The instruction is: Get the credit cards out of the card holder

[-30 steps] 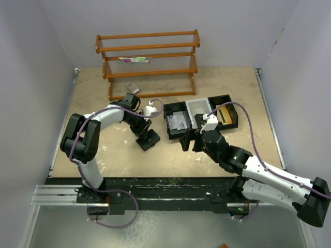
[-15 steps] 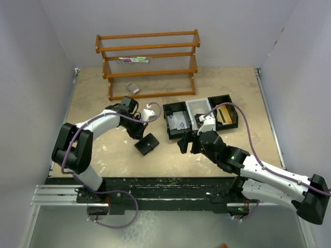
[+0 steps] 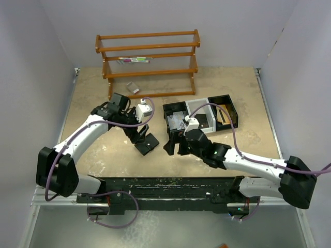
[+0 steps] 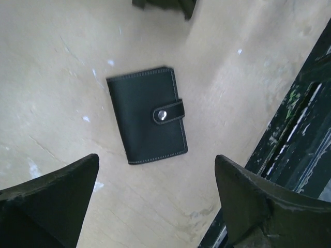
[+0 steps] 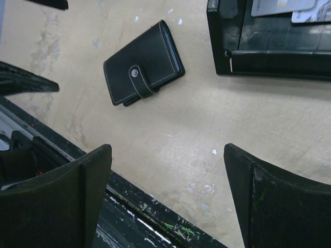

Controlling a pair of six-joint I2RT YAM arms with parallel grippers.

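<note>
The card holder point(image 4: 147, 116) lies closed on the tabletop point(image 4: 51, 77), seemingly untouched. The left hand point(image 4: 156, 161) hovers over it and the right hand point(image 5: 168, 150) over the bare table to the right of it, fingers spread apart, gripping nothing.

left gripper point(image 4: 156, 160) and right gripper point(image 5: 168, 151) gape, apparently empty.

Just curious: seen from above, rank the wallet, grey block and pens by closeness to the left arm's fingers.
1. Wallet, right beside them.
2. Grey block, farther back, before the rack.
3. Pens, farthest, up on the rack.
</note>
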